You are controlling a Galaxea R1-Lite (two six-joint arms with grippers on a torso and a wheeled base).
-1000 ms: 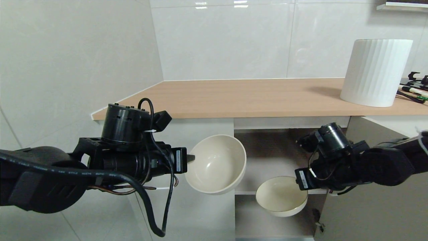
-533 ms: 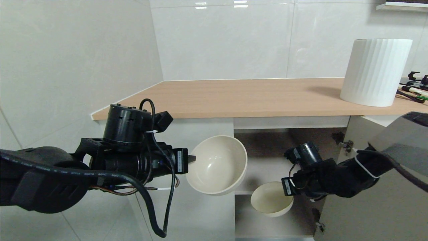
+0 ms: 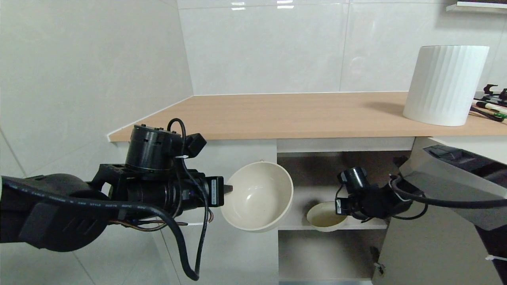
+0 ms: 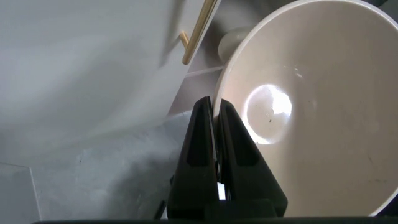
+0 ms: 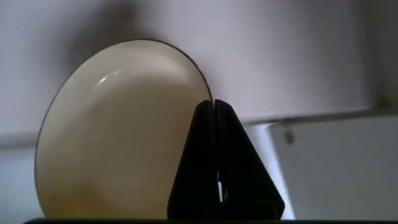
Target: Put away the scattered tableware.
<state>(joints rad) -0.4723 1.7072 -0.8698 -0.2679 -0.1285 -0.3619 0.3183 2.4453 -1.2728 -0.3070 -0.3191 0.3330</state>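
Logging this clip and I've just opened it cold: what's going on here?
Both arms carry cream bowls below a wooden counter. The left gripper, jaws shut on the rim, holds the larger bowl in the air before the closed cabinet door. The right gripper, jaws shut on the rim of the smaller bowl, holds it inside the open cabinet at the level of the shelf. Neither bowl is released.

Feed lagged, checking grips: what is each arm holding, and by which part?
Left gripper: big bowl, jaws on its rim. Right gripper: small bowl, jaws on its rim.
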